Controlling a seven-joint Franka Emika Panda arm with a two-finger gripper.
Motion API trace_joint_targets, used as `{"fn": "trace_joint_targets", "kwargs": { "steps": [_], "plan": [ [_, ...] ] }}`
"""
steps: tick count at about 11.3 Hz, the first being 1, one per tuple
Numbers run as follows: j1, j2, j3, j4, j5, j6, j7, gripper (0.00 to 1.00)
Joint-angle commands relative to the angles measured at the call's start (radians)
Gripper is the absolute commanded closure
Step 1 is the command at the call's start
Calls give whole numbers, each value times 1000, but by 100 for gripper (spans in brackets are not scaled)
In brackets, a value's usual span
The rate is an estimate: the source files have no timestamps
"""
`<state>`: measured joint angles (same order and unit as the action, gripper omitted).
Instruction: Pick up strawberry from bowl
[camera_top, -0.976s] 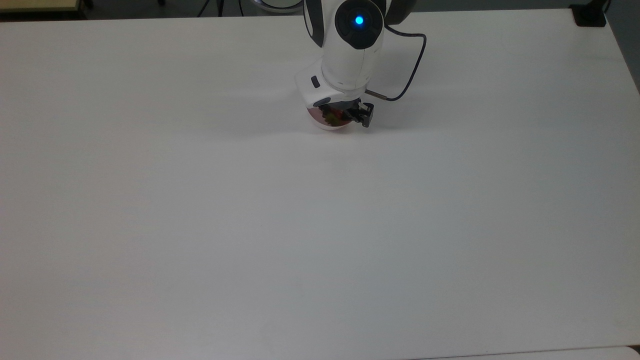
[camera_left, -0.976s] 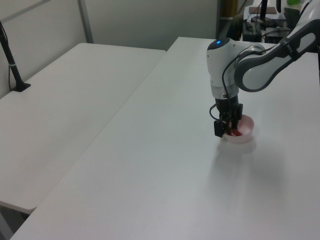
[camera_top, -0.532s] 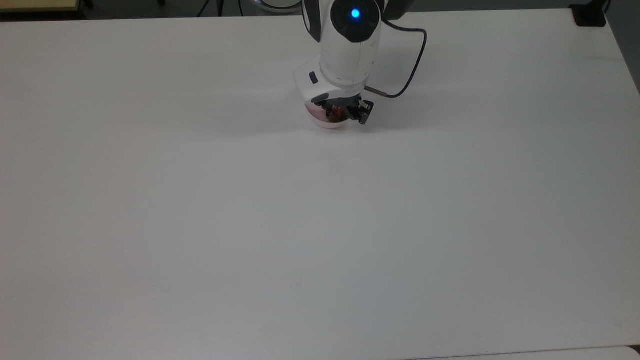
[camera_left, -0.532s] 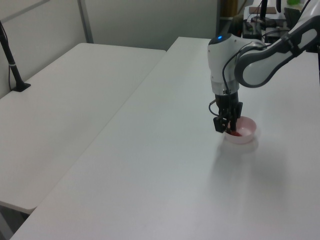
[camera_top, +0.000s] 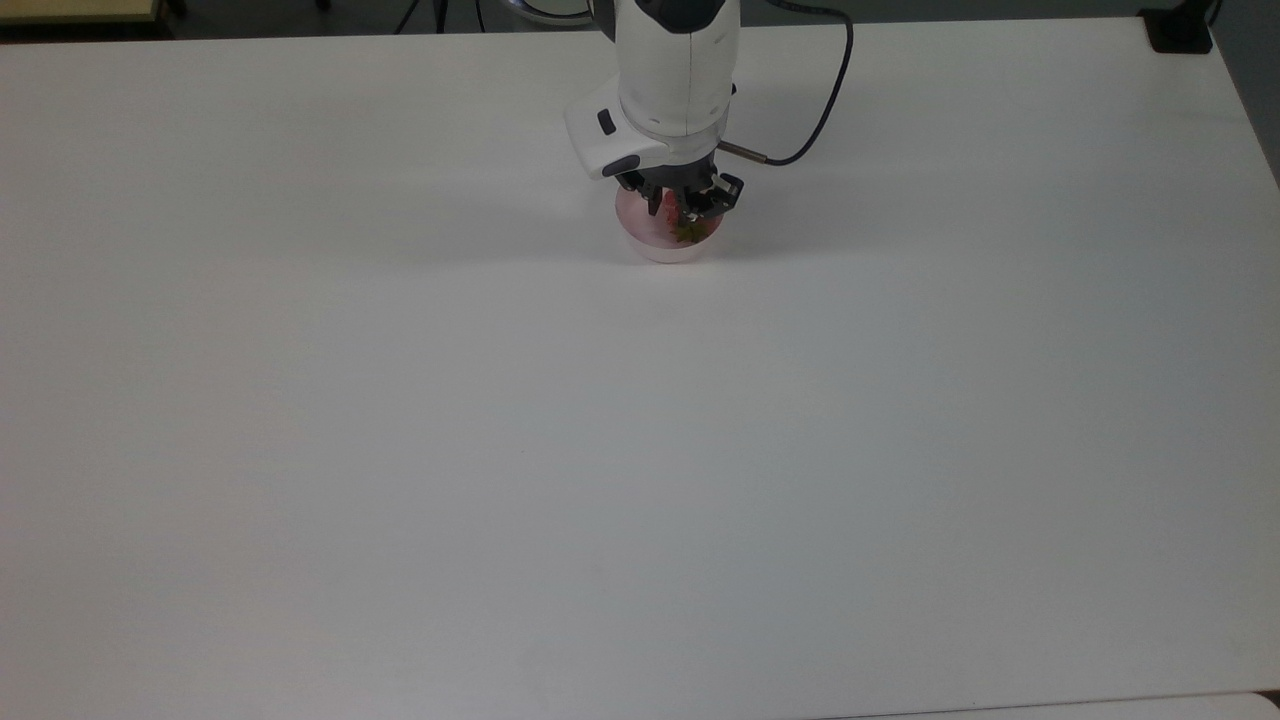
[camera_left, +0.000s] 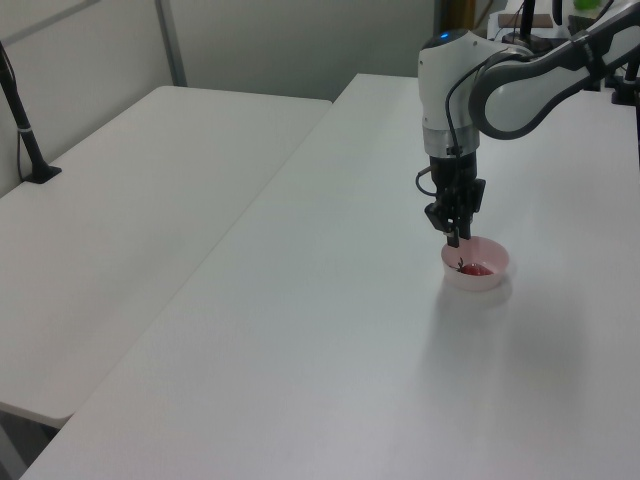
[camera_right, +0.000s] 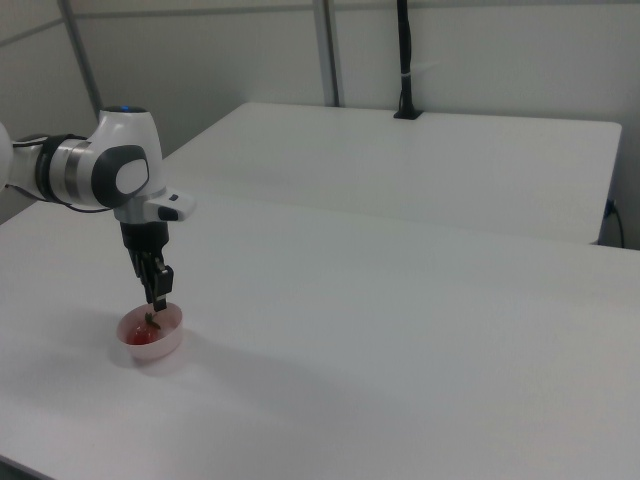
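The pale pink bowl stands on the white table near the top view's far edge. The red strawberry lies inside it, its green cap pointing to the left view's left. My gripper hangs a little above the bowl, straight over the cap. Its fingers are partly open, with nothing held between them. I cannot tell whether the tips touch the leaves.
A black cable loops from the wrist on the top view's right. A second white table adjoins this one and carries a black post. A dark block sits at the table's far right corner in the top view.
The gripper has risen out of the bowl, where its fingers stood around the strawberry, and they have drawn closer together. The red fruit still shows in the bowl, which has not moved.
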<state>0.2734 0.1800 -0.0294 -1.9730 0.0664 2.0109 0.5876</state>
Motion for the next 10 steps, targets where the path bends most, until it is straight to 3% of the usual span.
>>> {"fn": "trace_joint_targets", "kwargs": {
  "steps": [1, 2, 3, 10],
  "plan": [
    [0, -17, -4, -15, 26, -111, -293, 0],
    [-2, -17, -4, -14, 26, -160, -433, 0],
    [0, -17, -4, -13, 26, -175, -477, 0],
    [16, 12, 3, -63, 26, -6, -473, 0]
  ]
}}
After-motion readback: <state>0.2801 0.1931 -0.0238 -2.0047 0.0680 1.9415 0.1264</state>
